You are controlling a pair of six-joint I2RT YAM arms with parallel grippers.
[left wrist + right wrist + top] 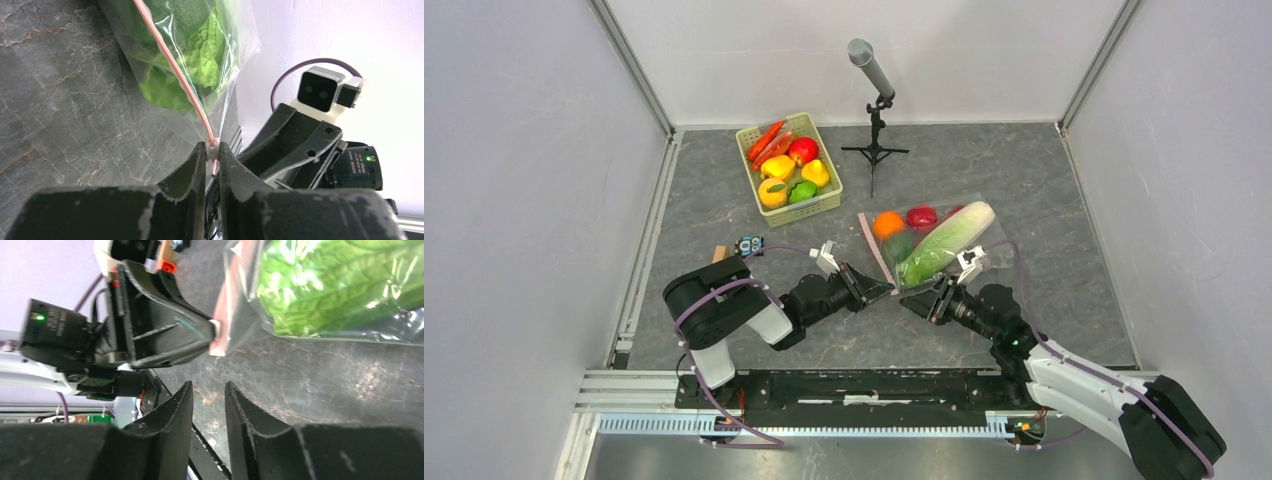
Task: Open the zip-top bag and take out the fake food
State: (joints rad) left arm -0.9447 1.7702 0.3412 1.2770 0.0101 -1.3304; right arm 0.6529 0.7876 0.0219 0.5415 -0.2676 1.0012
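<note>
Pinching zip-top bag (190, 60) corner; left gripper (212, 154)

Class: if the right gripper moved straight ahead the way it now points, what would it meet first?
Most likely the left gripper, which pinches a corner of the zip-top bag; depth is unclear.

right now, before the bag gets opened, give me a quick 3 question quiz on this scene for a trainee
1. Fill in: the cabbage lies inside the ____.
2. The left claw pinches: A) the cabbage B) the pink zip strip C) nothing.
3. True or false: the right claw grips the zip-top bag.

Key: 1 zip-top bag; 2 B; 3 false, its jaws stand apart with nothing between them.
</note>
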